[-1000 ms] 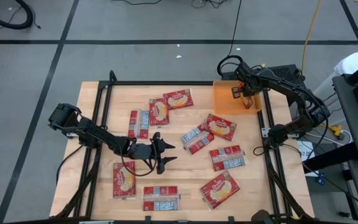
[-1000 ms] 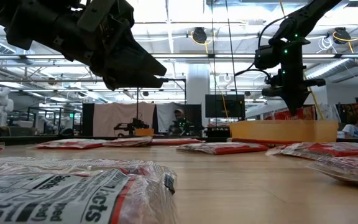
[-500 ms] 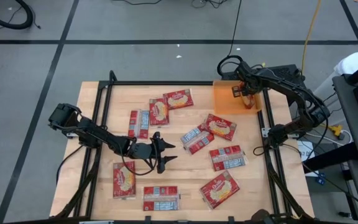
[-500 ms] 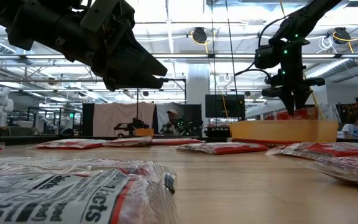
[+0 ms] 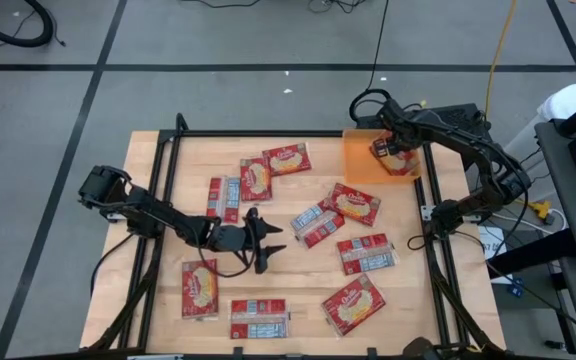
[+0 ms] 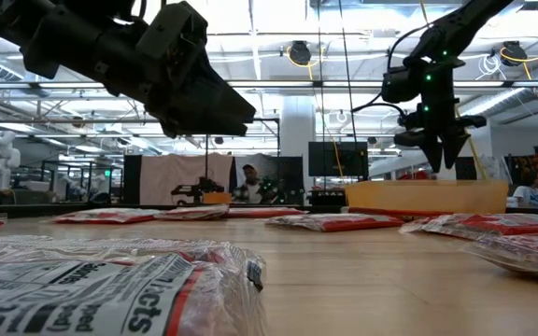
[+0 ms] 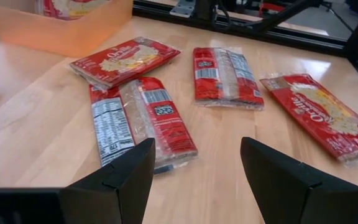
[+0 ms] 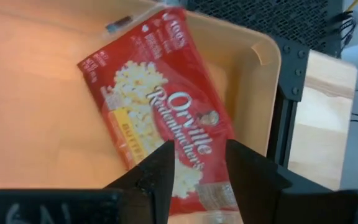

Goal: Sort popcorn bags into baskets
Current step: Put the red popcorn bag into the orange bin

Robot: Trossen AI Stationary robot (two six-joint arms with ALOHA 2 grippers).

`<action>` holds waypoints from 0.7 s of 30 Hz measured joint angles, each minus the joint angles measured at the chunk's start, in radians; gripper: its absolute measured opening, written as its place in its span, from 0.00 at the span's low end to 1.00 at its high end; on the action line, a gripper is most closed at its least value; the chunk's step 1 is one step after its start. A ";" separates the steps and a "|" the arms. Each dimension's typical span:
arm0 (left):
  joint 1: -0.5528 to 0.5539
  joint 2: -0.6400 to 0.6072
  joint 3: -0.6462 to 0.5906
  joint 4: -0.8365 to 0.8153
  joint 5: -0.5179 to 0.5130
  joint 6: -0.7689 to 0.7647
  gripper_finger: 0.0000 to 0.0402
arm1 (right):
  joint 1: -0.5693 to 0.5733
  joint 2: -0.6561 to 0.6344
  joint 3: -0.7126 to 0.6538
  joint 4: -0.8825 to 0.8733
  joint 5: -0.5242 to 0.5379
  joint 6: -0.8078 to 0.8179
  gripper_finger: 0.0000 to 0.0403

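On the wooden tabletop (image 5: 168, 165), the nearest popcorn bags lie along the 6 o'clock edge: a label-up packet (image 5: 259, 318), a picture-up packet (image 5: 353, 304) beside it toward 5 o'clock, and another picture-up packet (image 5: 200, 288) at 7 o'clock. Just past these, near the centre, the left end effector (image 5: 271, 244) hovers above bare wood with its fingers spread wide and nothing between them. Ahead of it toward 3 o'clock lie a label-up bag (image 7: 142, 119), a further label-up bag (image 7: 226, 76) and a picture-up bag (image 7: 124, 60). More bags (image 5: 268, 170) rest toward 12 o'clock. Farthest off, at 1 o'clock, sits the orange basket (image 5: 358, 165). The right end effector (image 5: 392, 148) hangs over it, fingers partly apart and gripping nothing; directly beneath lies one popcorn bag (image 8: 160, 112), picture side up, flat on the basket floor and angled against its wall.
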 joint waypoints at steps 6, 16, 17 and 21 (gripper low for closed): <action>0.000 0.000 0.000 0.000 0.000 -0.015 0.60 | 0.002 0.000 0.001 0.005 -0.049 -0.022 0.33; 0.032 0.000 0.000 -0.001 0.000 -0.002 0.60 | 0.020 0.080 0.002 0.086 -0.180 -0.086 0.28; 0.035 0.000 0.000 -0.002 0.000 -0.007 0.60 | 0.020 0.096 0.000 0.086 -0.178 -0.096 0.27; 0.040 0.000 0.000 -0.010 0.000 -0.015 0.60 | 0.020 0.158 -0.022 0.114 -0.174 -0.125 0.21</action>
